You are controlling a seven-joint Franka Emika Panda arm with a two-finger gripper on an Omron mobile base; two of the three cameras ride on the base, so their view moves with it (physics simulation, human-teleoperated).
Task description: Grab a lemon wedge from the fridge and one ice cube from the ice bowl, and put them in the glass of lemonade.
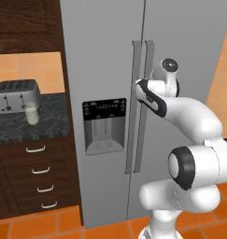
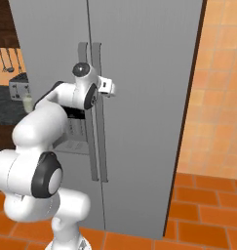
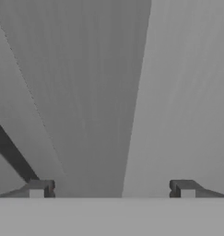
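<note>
While fridge point(image 1: 105, 70) is shut, pincer point(image 3: 111, 189) sits spread wide, empty, at the handles point(image 1: 142, 102).
Centre one handle btwn tips, clench, pull slow; lemon wedge presumably inside, unseen.

A dark speckled counter point(image 1: 49, 122) sits atop wooden drawers — a silver four-slot toaster point(image 1: 16, 95) at its back, the glass of lemonade point(image 1: 31, 113) just beside it at five o'clock, both upright.
</note>
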